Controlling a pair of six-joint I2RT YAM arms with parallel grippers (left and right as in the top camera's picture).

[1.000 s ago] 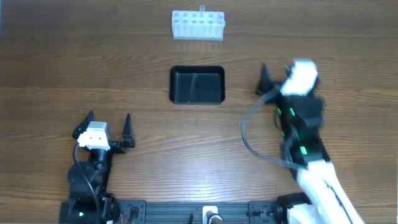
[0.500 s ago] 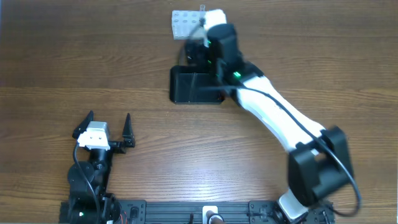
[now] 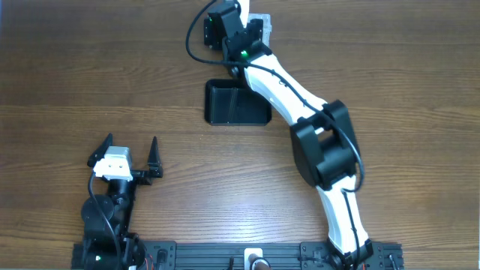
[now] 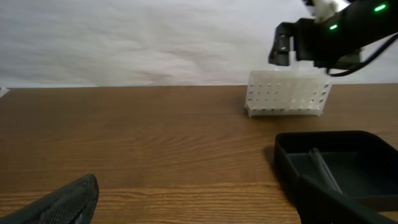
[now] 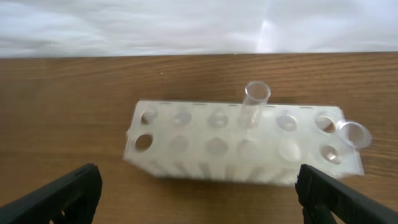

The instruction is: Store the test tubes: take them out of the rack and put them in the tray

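Note:
The white test tube rack [image 5: 242,146] stands at the table's far edge, also seen from the side [image 4: 287,93] and partly under the right arm [image 3: 259,26]. One clear tube [image 5: 254,102] stands upright in its back row. A second tube [image 5: 352,134] leans at one end. My right gripper [image 5: 199,199] hovers open just above and before the rack, nothing between its fingers [image 5: 62,196]. From above, the right gripper [image 3: 223,22] covers the rack's left part. The black tray [image 3: 238,103] holds clear tubes [image 4: 323,169]. My left gripper [image 3: 127,154] rests open near its base.
Bare wooden table lies all around the tray and rack. The right arm [image 3: 300,97] stretches diagonally across the table's middle and past the tray's right corner. A white wall [image 4: 124,37] backs the table's far edge.
The right arm has swung from the table's right side, across the tray, to the rack at the far edge. The left arm has stayed put.

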